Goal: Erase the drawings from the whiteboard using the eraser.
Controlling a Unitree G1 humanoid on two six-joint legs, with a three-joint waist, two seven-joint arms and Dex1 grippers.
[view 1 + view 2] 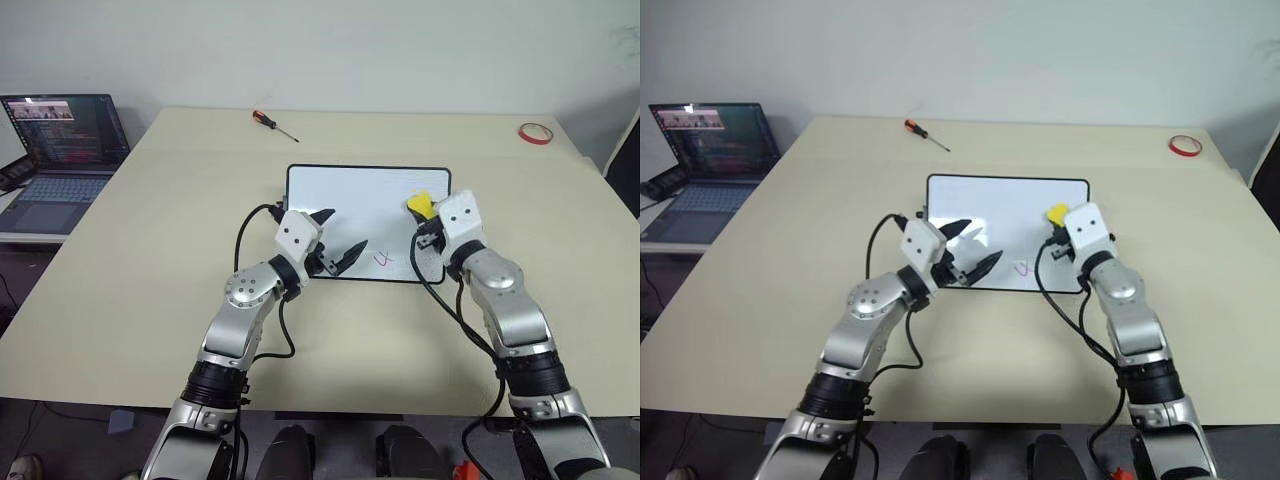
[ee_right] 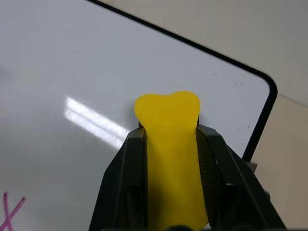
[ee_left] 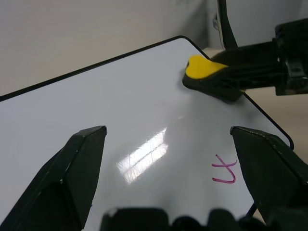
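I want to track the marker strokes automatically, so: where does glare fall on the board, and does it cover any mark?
Left wrist view: a bright streak of glare on the whiteboard, apart from the red squiggle. Right wrist view: a glare patch beside the eraser, clear of the squiggle.

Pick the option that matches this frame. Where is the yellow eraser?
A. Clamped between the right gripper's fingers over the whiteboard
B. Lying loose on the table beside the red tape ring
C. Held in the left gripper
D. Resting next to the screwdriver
A. The right wrist view shows the eraser squeezed between the right gripper's two fingers above the whiteboard, while the left gripper stands open and empty.
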